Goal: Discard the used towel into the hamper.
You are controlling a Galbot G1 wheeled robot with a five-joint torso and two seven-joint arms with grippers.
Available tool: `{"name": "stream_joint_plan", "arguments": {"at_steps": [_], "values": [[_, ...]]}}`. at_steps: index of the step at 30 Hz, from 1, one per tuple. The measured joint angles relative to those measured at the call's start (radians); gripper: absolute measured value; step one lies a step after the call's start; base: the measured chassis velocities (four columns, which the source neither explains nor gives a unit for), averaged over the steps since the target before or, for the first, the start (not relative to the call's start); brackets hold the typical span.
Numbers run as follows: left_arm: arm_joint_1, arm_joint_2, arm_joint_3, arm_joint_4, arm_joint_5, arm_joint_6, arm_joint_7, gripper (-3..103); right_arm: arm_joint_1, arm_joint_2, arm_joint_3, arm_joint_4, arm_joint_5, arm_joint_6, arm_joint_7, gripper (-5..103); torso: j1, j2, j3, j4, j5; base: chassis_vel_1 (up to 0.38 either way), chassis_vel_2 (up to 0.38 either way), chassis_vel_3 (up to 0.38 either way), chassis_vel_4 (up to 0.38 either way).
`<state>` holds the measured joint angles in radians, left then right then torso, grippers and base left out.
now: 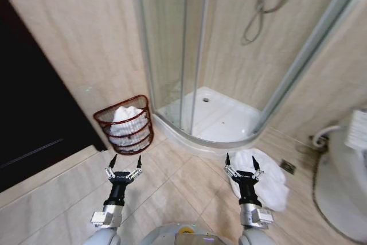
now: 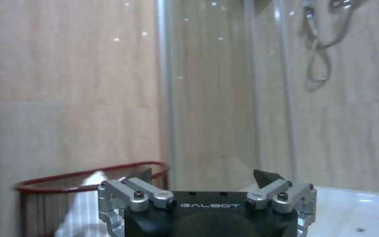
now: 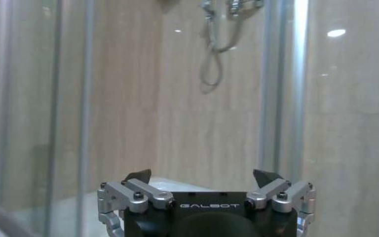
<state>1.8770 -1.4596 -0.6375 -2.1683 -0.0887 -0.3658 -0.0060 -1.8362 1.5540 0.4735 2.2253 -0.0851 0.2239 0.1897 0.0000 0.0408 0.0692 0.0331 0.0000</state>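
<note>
Two hands spread wide, empty: left hand (image 1: 125, 163) near hamper (image 1: 125, 123) at wall beside shower; right hand (image 1: 243, 163) over towel (image 1: 261, 177) on floor. Descend onto towel's bunched middle, grip thick fold.

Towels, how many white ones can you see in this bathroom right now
2. One white towel is bundled inside the hamper by the wall; another white towel lies on the floor tiles beside the shower base, by the right gripper. More could be hidden under the bundle.

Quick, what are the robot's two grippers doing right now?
Left gripper: open, holding nothing, near the hamper.
Right gripper: open, holding nothing.
</note>
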Motion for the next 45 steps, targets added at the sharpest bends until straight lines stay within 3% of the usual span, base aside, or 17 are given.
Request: {"name": "stream_joint_plan", "arguments": {"at_steps": [15,21,28,45], "values": [[-0.003,0.001,0.003,0.005,-0.009,0.001,0.005,100,-0.008,0.000,-0.010,-0.002,0.015,0.024,0.023,100,0.000,0.001,0.001,0.0000,-0.0001,-0.123,-0.119,-0.121,-0.129],[-0.004,0.003,-0.023,0.021,-0.023,-0.066,0.092,100,-0.010,-0.001,0.004,-0.007,0.020,0.023,0.027,100,0.000,0.001,0.001,-0.0003,0.0001,-0.113,-0.130,-0.129,-0.116],[-0.002,0.002,-0.028,0.025,-0.034,-0.073,0.098,100,-0.018,-0.002,0.018,-0.007,0.045,0.020,-0.016,100,0.000,0.001,0.001,0.0003,0.0000,-0.022,-0.019,-0.023,-0.025],[0.005,0.004,-0.034,0.023,-0.042,-0.081,0.098,100,-0.015,-0.004,0.014,-0.009,0.039,0.015,-0.017,100,0.000,0.002,0.002,0.0000,-0.0001,-0.108,0.108,0.112,-0.114]]}}
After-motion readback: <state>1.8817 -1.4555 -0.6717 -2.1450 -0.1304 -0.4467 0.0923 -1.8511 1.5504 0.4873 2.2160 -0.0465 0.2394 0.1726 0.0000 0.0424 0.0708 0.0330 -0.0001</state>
